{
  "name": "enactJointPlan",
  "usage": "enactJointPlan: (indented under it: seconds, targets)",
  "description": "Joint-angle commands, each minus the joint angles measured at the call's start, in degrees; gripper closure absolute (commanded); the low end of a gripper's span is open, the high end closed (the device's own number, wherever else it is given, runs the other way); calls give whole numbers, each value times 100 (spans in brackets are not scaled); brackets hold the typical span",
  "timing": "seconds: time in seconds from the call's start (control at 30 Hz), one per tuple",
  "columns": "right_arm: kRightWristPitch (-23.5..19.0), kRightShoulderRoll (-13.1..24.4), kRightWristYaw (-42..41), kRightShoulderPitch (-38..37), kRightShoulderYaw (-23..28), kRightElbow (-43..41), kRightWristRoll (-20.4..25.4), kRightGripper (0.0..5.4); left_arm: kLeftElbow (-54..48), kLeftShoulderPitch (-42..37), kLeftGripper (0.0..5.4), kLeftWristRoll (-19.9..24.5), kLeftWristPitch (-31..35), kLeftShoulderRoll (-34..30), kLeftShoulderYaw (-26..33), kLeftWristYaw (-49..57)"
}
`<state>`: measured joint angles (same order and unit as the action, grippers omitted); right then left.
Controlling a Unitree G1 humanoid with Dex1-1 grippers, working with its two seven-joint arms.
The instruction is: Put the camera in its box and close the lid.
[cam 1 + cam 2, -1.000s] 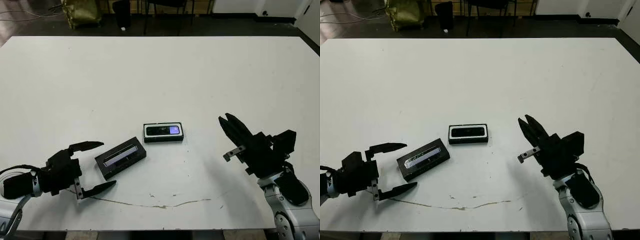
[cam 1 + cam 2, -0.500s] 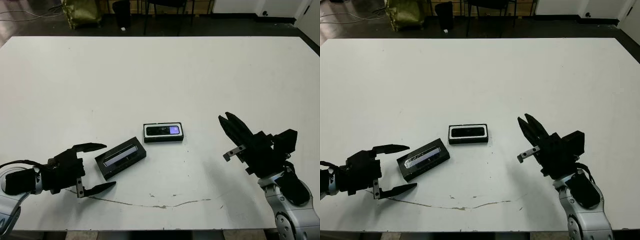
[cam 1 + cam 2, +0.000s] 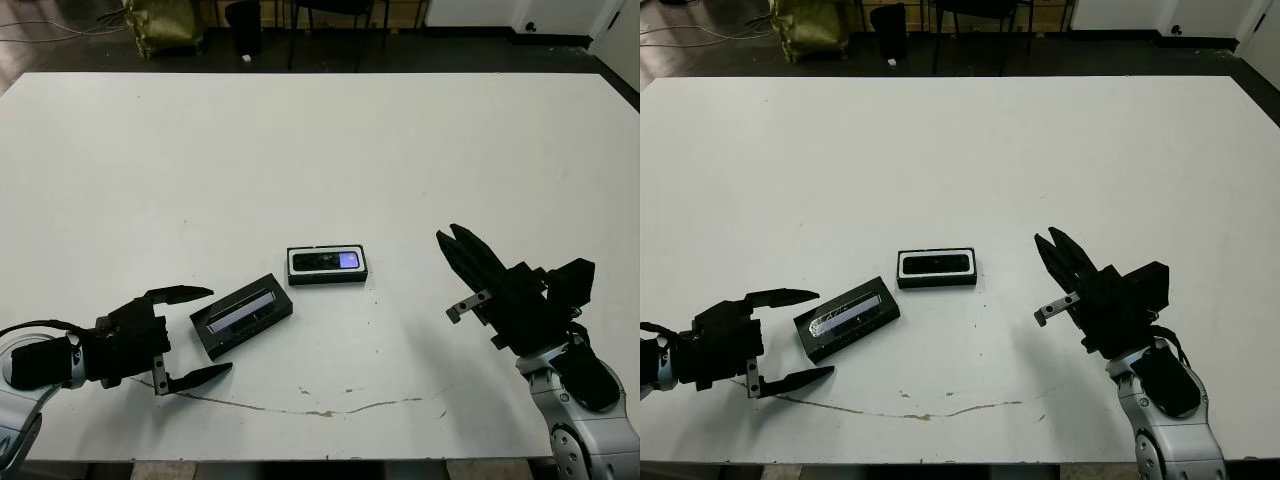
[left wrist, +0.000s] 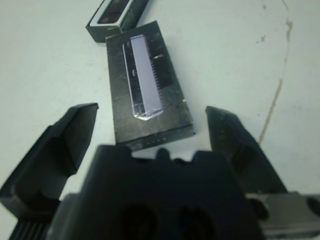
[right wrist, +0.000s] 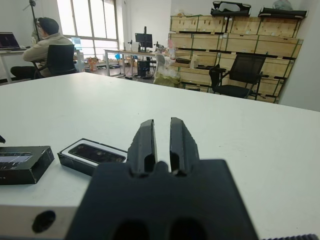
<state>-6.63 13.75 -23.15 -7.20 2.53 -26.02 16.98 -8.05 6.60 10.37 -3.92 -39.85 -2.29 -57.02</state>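
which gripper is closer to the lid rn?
Left. The left gripper is open, right beside the lid, its fingers spread toward the lid's near end without touching it. The right gripper is shut, well off to the lid's other side, beyond the box.

On the table (image 3: 320, 140): 1 camera (image 3: 326, 261), 1 box (image 3: 327, 277), 1 lid (image 3: 241, 315).

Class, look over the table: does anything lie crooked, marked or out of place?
Two things. The lid lies off the box, skewed at an angle to it, beside the open left gripper. A thin, wavy brownish line runs across the table near its front edge, like a crack or stain.
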Motion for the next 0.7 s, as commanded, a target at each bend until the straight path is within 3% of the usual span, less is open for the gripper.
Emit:
enactJointPlan:
  seconds: [0.03, 0.6, 0.63, 0.67, 0.7]
  targets:
    - [-8, 69, -5, -52, 9, 76, -30, 540, 34, 40, 51, -85, 109, -101, -71, 1]
    - [-11, 70, -5, -47, 10, 77, -29, 540, 34, 36, 51, -84, 112, -102, -71, 1]
    - [-94, 69, 32, -58, 8, 37, -23, 540, 473, 45, 60, 477, 690, 376, 68, 158]
    - [-165, 71, 63, -67, 5, -6, -20, 540, 1163, -53, 56, 56, -947, 861, 37, 608]
    - [-226, 80, 97, -76, 1, -48, -41, 540, 884, 138, 65, 479, -147, 1016, 146, 833]
